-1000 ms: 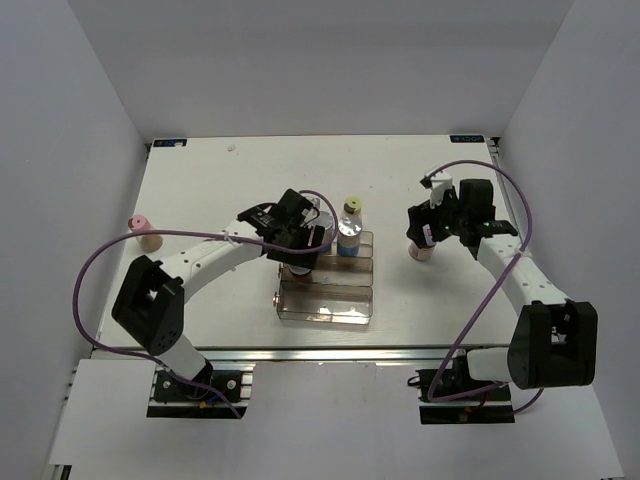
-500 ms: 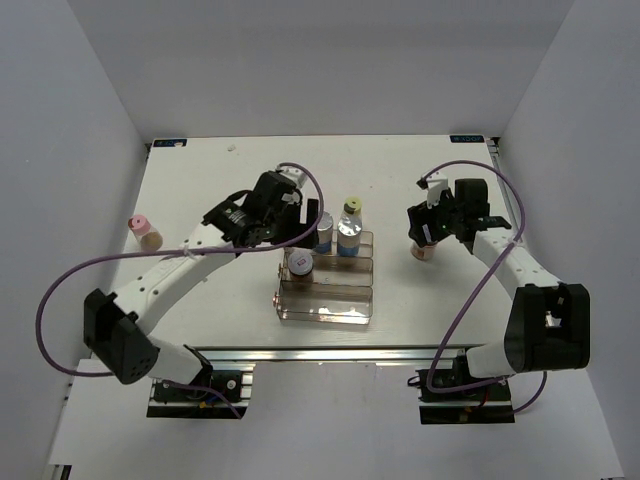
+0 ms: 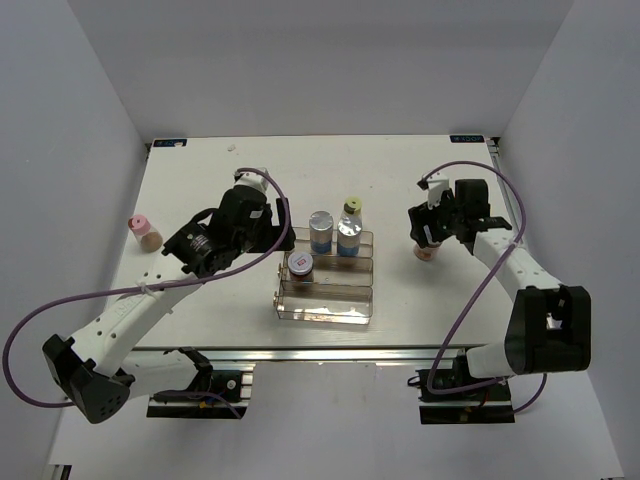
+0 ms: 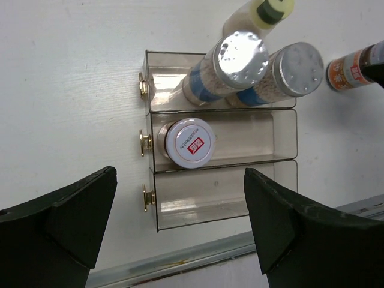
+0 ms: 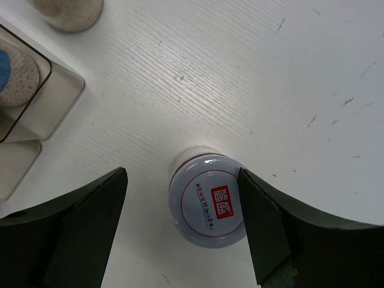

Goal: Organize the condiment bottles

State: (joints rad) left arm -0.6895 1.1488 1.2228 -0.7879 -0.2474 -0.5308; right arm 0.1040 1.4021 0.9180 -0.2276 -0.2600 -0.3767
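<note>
L gripper (image 4: 180,180) spread wide, empty, above clear rack (image 4: 258,138), which sits mid-tabletop (image 3: 200,170) toward front edge. Far tier: silver-lid jar (image 4: 241,57) beside second silver-lid jar (image 4: 297,67), both w/ blue labels. Mid tier: white-red lid jar (image 4: 189,143). Yellow-green cap bottle (image 4: 268,9) cut off by frame; behind rack. R gripper (image 5: 180,180) spread, straddling another white-red jar (image 5: 210,201) toward right edge; finger contact unclear. Pink-cap bottle (image 3: 143,230) near left edge, too small for detail.

Operator: Is your lighting adequate?
Manual: Yes. Bright, even overhead light; you see only soft shadows on the table (image 3: 200,180).
Operator: Any defects?
Manual: Glare on one silver lid (image 4: 242,53); wrist-view corners slightly soft.
</note>
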